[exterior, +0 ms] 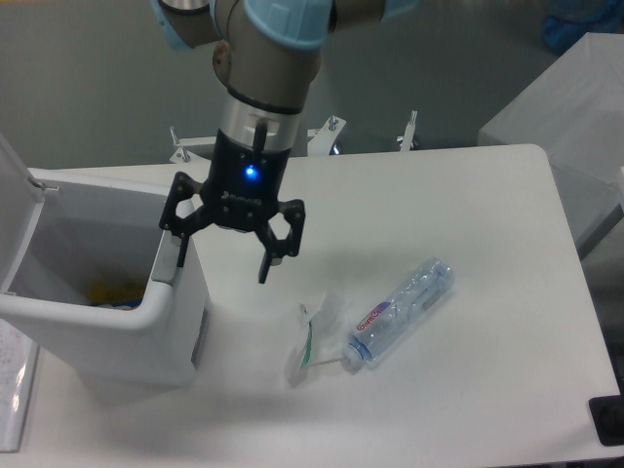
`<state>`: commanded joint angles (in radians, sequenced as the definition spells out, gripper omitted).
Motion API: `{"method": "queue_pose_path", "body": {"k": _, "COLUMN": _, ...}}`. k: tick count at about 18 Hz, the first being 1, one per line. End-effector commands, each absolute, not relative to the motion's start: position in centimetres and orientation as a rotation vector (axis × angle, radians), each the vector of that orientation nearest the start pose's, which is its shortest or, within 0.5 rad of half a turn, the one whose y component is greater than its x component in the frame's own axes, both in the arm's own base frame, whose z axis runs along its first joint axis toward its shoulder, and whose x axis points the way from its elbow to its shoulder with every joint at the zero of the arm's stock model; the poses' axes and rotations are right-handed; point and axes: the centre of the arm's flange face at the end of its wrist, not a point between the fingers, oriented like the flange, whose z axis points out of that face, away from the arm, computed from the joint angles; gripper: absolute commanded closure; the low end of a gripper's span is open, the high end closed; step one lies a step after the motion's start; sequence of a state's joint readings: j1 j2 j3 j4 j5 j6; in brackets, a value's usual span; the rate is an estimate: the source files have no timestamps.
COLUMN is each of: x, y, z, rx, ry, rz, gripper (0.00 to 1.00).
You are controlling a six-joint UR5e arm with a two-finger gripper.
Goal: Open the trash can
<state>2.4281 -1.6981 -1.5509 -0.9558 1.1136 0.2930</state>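
- Trash can [146, 322] at table's left edge; interior visible, lid [15, 210] looks swung up at far left, so I judge it open.
- My gripper [219, 255] has fingers spread, holding nothing, one finger at the bin's right wall. I'd lift straight up to avoid snagging the rim.
- Bottle [402, 310] and crumpled wrapper [314, 336] lie right, on white table [468, 195].
- Beyond: grey floor.

Tool [223, 255] (jaws spread) beside the open trash can [117, 327]
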Motion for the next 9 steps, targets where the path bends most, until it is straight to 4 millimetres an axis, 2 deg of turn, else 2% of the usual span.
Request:
{"method": "queue_pose_path", "body": {"k": 3, "x": -35.8, "y": 48.7, "z": 50.8, "rx": -2.412, "ry": -0.571, "rz": -0.034, "gripper": 0.00}}
{"method": "queue_pose_path", "body": {"k": 6, "x": -41.1, "y": 46.8, "z": 47.4, "rx": -2.501, "ry": -0.493, "rz": 0.073, "gripper": 0.00}}
{"method": "queue_pose_path", "body": {"k": 9, "x": -45.1, "y": 45.6, "z": 45.9, "rx": -2.564, "ry": -0.420, "rz": 0.168, "gripper": 0.00}}
